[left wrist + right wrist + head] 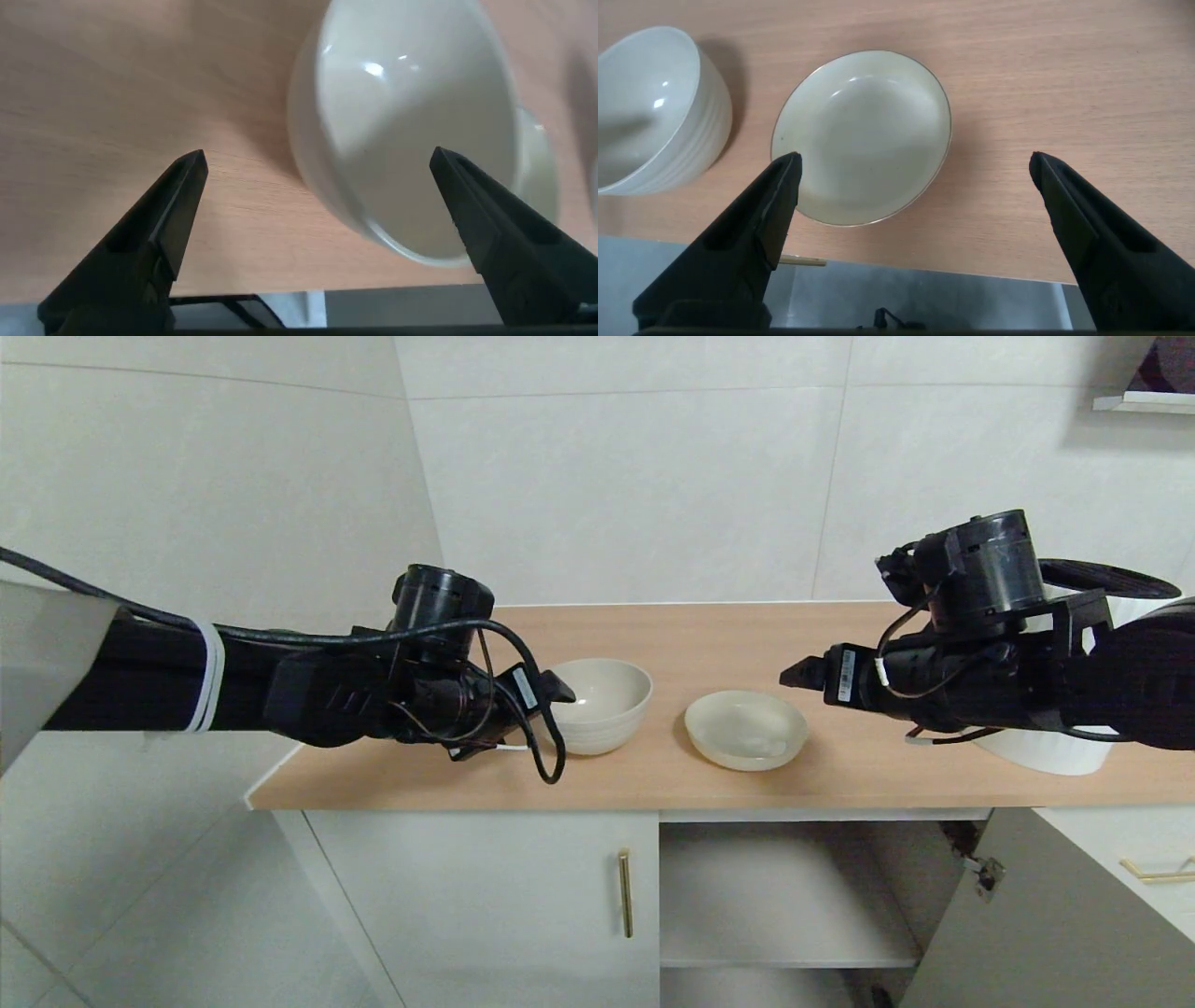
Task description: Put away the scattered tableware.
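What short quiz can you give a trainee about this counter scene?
1. True or false: the left end effector is open, close to the deep bowl.
2. Which item lies nearest the right end effector? A: deep bowl. B: shallow dish.
3. Fill in: the cabinet door below the counter, on the robot's right, stands ____.
Key: 1 true; 2 B; 3 open.

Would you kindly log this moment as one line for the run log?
left gripper: open, at bowl | right gripper: open, near dish | bowl, dish: on counter | cabinet: door open
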### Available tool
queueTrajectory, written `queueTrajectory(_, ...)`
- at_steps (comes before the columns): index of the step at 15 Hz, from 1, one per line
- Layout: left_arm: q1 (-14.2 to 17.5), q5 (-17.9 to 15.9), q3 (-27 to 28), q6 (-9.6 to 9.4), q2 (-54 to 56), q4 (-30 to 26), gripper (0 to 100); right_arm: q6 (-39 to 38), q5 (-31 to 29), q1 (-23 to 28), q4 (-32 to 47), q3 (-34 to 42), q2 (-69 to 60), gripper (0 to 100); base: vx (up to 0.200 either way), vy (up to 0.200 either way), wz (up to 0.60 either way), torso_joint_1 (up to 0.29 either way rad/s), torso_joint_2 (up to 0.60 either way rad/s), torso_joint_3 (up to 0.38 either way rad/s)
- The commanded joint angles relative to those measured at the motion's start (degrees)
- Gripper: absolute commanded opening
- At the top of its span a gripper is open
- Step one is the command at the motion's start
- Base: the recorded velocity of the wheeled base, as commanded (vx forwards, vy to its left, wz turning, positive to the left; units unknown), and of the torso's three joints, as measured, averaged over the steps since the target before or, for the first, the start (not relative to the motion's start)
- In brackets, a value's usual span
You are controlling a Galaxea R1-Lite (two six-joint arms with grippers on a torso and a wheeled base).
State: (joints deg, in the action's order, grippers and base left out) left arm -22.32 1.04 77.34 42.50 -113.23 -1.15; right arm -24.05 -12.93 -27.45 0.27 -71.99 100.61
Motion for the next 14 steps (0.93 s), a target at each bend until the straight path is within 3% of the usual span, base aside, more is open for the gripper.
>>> queueTrajectory(1,0.00,0.11,0.01,0.04,-0.50,0.53,0,-0.03,0.01,-0.06,0.00,0.00,-0.15,100,0.000,0.000,0.00,0.000,0.00,0.000)
queueTrajectory(10,0.08,-0.07,-0.70,0.04,2.13,0.44,0,0.06,-0.16,-0.06,0.08,-0.26,1.43,100,0.000,0.000,0.00,0.000,0.00,0.000)
queueTrajectory(13,0.00,-0.86,-2.54,-0.22,4.33,0.53,0,-0.03,-3.06,-0.06,0.00,-1.23,5.21,100,0.000,0.000,0.00,0.000,0.00,0.000)
queueTrajectory(14,0.00,-2.53,-3.77,-0.40,6.09,0.62,0,-0.03,-5.70,-0.06,-0.09,-2.28,7.85,100,0.000,0.000,0.00,0.000,0.00,0.000)
